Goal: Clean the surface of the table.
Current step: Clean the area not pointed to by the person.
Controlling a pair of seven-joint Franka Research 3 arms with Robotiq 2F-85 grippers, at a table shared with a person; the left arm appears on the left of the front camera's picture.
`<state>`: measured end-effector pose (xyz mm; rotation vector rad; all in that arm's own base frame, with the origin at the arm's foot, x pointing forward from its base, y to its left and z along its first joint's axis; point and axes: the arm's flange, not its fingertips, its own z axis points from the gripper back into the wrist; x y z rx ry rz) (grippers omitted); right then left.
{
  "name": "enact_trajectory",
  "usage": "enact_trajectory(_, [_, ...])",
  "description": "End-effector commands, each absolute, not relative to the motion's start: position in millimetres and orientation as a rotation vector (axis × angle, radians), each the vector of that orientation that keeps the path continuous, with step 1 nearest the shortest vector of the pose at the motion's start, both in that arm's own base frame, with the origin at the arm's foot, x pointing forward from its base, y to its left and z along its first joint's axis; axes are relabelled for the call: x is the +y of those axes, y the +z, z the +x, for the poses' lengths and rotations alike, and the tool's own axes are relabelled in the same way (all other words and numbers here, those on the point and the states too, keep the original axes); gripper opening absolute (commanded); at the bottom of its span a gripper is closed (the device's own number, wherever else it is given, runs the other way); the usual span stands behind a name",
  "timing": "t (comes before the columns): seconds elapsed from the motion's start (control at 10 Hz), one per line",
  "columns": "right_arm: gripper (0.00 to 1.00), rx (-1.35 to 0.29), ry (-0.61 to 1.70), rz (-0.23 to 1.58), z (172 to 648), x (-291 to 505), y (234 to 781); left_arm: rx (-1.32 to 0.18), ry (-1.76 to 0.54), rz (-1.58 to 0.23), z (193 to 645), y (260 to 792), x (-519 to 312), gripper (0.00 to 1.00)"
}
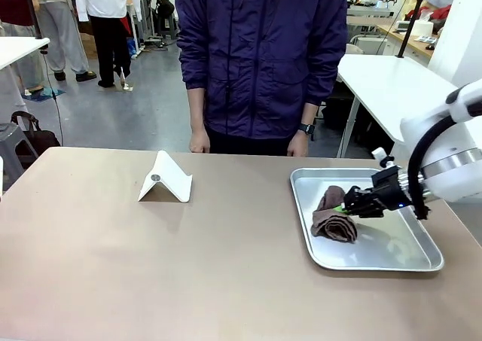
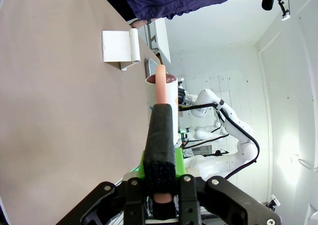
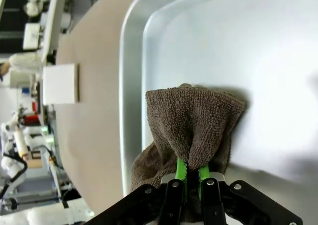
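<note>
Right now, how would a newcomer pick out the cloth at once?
On the wide brownish table, find the shiny metal tray at the robot's right. In its left part lies a crumpled brown terry cloth, pinched by the right gripper; it is soft and dark, unlike the stiff white stand farther left.

Matte taupe table (image 1: 151,266); shiny silver tray (image 1: 392,243); brown terry cloth (image 1: 335,220); white stand (image 1: 167,179); peach rod (image 2: 161,86); dark navy jacket (image 1: 260,55).

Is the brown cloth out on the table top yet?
No, the brown cloth lies inside the silver tray, pinched by the right gripper.
</note>
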<state>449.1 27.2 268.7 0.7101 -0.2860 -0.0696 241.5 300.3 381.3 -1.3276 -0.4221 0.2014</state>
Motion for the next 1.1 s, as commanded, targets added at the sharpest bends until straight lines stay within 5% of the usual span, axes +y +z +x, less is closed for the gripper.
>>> enact_trajectory(0.0, [0.1,-0.335,-0.198,0.689,446,-4,264,-0.417,0.194,-1.33,239,384,298,0.22])
enact_trajectory(0.6, [0.1,-0.397,-0.345,0.842,433,-58,265,-0.417,0.194,-1.33,239,384,298,0.22])
enact_trajectory(1.0, [0.1,-0.209,-0.208,1.353,402,-97,303,-0.417,0.194,-1.33,239,384,298,0.22])
